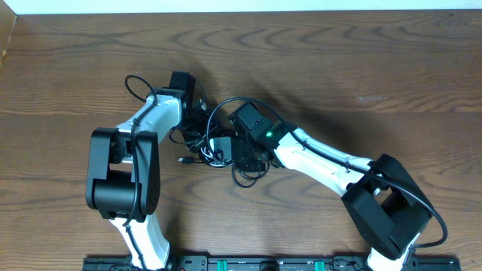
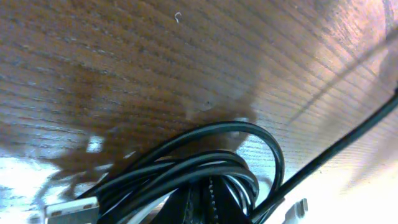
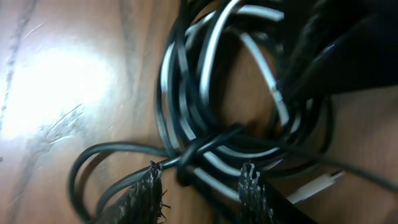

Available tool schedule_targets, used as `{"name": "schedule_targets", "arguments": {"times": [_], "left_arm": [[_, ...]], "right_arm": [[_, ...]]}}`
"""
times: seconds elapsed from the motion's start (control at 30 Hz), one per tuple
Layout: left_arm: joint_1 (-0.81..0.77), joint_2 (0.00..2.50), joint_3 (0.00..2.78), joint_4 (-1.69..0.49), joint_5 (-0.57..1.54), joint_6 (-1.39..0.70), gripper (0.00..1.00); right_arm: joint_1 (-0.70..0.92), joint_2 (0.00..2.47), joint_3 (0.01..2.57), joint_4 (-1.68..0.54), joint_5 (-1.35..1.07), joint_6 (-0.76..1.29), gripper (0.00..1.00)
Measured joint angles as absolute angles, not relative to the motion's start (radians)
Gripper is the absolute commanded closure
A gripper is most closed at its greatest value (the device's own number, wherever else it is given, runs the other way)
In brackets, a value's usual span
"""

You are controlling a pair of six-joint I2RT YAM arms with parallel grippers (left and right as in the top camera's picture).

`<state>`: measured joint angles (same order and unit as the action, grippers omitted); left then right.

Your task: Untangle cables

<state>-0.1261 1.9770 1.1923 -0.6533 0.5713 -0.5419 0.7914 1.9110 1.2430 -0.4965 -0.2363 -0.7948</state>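
Note:
The cables point(image 1: 213, 147) lie in one tangled bundle at the middle of the table, between both arms. My left gripper point(image 1: 197, 119) is near the bundle's middle. In the left wrist view it point(image 2: 208, 200) is shut, with loops of black cable point(image 2: 205, 165) wrapped across its tips and a silver plug point(image 2: 71, 208) to the left. My right gripper point(image 1: 230, 152) is over the bundle's right side. In the right wrist view it point(image 3: 199, 190) is open, its fingertips point(image 3: 148, 190) apart, with black cable point(image 3: 93, 152) and white cable point(image 3: 214, 50) strands crossing between them.
A black loop point(image 1: 226, 104) arches out beyond the bundle, and another strand curls at its near side point(image 1: 245, 179). A small plug point(image 1: 183, 159) pokes out to the left. The left arm's own thick cable point(image 1: 135, 84) curves behind it. The wooden table point(image 1: 361, 68) extends all round.

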Motion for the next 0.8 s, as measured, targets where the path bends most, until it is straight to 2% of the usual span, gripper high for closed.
{"name": "schedule_targets", "arguments": {"times": [0.8], "left_arm": [[-0.126, 1.977, 1.192, -0.653, 0.571, -0.542, 0.92]], "right_arm": [[0.797, 1.935, 1.243, -0.534, -0.212, -0.845, 0.66]]}}
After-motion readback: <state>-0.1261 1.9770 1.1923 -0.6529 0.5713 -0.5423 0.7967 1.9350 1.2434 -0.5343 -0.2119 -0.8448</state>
